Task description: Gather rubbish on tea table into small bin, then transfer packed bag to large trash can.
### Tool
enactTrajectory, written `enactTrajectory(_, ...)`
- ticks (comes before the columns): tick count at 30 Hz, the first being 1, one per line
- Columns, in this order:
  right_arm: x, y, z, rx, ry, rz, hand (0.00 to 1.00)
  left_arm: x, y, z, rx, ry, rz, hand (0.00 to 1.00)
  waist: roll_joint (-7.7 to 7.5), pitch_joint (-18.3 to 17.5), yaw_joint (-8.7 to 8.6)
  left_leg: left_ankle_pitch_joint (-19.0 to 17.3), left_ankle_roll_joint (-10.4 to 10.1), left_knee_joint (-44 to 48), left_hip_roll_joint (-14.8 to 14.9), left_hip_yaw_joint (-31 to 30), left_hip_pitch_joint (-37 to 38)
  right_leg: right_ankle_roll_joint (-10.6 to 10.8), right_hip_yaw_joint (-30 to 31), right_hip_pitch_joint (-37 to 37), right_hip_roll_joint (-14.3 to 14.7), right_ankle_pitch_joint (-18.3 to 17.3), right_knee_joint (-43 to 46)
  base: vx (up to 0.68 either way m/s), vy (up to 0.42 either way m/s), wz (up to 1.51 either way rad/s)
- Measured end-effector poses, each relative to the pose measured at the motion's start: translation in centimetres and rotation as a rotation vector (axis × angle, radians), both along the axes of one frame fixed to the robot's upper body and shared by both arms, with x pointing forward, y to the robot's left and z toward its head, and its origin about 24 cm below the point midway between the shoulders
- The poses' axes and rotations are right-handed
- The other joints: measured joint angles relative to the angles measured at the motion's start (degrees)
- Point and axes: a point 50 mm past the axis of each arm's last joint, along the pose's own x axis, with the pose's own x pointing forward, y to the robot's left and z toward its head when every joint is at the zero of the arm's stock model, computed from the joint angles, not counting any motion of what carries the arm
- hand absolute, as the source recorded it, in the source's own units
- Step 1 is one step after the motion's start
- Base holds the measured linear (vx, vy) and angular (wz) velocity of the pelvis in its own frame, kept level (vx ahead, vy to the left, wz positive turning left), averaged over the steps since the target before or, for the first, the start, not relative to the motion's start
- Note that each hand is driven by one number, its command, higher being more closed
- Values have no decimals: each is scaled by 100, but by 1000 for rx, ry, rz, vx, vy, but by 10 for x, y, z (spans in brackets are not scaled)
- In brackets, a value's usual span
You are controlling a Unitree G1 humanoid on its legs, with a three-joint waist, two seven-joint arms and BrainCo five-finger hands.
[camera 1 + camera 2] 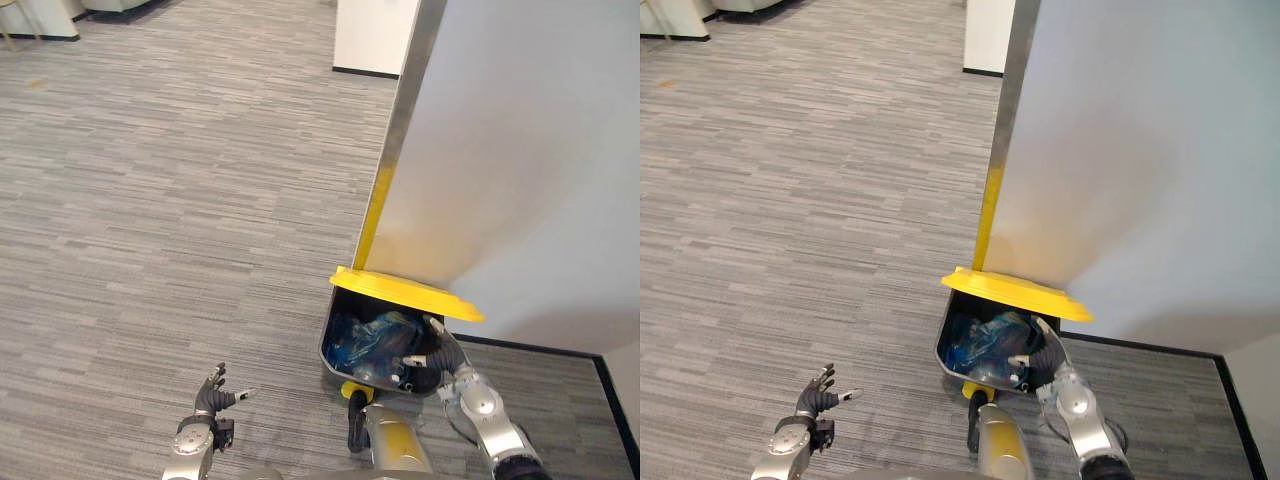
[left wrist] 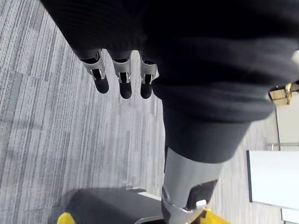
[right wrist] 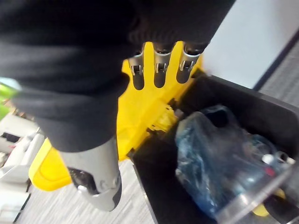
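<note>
Rubbish packed in a blue plastic bag (image 1: 375,338) lies inside the large trash can (image 1: 328,338), a dark-walled bin that stands on grey carpet (image 1: 150,200) against the foot of a pale wall panel (image 1: 520,150). The can's yellow lid (image 1: 400,290) is raised and tips back toward the panel, so the mouth faces the robot. A metal edge strip (image 1: 405,100) runs up the panel's corner, with a yellow band (image 1: 372,215) on its lower part just above the lid. The right hand (image 1: 428,362) is at the right side of the can's mouth, just beside the bag. In the right wrist view its fingers (image 3: 159,70) are straight and point toward the underside of the lid, with the thumb set apart from them. Nothing is clasped between them, and the crumpled, knotted bag rests on its own in the can below the hand. Whether the hand touches the bag cannot be told from the head views. The left hand (image 1: 210,398) hovers above bare carpet well to the left of the can. Its fingers (image 2: 124,84) are loosely spread and it holds nothing. A small yellow part (image 1: 352,390) shows at the base of the can on the near side.
</note>
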Motion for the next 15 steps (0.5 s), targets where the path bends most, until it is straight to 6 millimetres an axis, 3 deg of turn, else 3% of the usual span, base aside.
enactTrajectory(3, -26, -6, -21, 64, 100, -110, 0, -8, -1, -4, -9, 31, 16, 0, -17, -16, -8, 129, 76, -42, 14, 177, -61, -235, 6, 177, -119, -330, 2065, -190, 120, -32)
enactTrajectory(5, -34, -5, -26, 87, 124, -147, 0, -10, -3, -6, -8, 36, 29, 0, -41, -64, 14, 190, 43, -18, 44, 341, -231, -236, 139, 527, -153, -361, 2194, -98, -26, -46)
enactTrajectory(6, -36, -5, -27, 95, 131, -160, 0, -9, 0, -5, -1, 35, 36, 0, -78, -85, 60, 222, 1, -33, 83, 423, -289, -206, 110, 477, -75, -371, 2004, -74, -79, -64)
enactTrajectory(7, -36, -5, -29, 105, 135, -186, 0, -11, -3, -7, -22, 43, 63, 0, 55, -54, 52, 451, -83, -320, 140, 544, -276, -259, 13, 496, 93, -314, 1580, -44, -71, -52)
enactTrajectory(8, -39, -6, -31, 104, 149, -193, 0, -11, -5, -8, -30, 44, 72, 0, 77, -64, 41, 627, -83, -568, 161, 608, -193, -246, 15, 581, 170, -330, 1329, -70, -95, -53)
enactTrajectory(9, -45, -8, -37, 100, 187, -211, 0, -8, -7, -8, -41, 40, 80, 0, 141, -124, 2, 1108, -89, -1053, 219, 781, -151, -251, 36, 857, 381, -339, 344, -56, -88, -39)
enactTrajectory(12, -50, -15, -43, 94, 219, -254, 0, -1, -4, -6, -43, 29, 100, 0, 147, -142, 54, 1314, -100, -1246, 216, 935, -246, -255, 189, 1101, 544, -341, -642, -106, -101, -44)
enactTrajectory(13, -48, -20, -46, 82, 236, -274, 0, 6, -1, -4, -35, 16, 105, 0, 209, -132, 122, 1311, -104, -1347, 247, 1097, -291, -429, 338, 1257, 692, -262, -1394, -218, -94, -62)
enactTrajectory(14, -52, -26, -48, 77, 255, -298, 0, 8, -1, -4, -37, 22, 103, 0, 337, -178, 109, 1332, -129, -1428, 302, 1084, -334, -447, 344, 1317, 796, -26, -1714, -197, -46, -50)
enactTrajectory(15, -54, -27, -49, 75, 264, -305, 0, 8, 0, -4, -35, 24, 103, 0, 358, -181, 109, 1338, -134, -1437, 308, 1072, -316, -458, 347, 1371, 818, 45, -1807, -167, -5, -11)
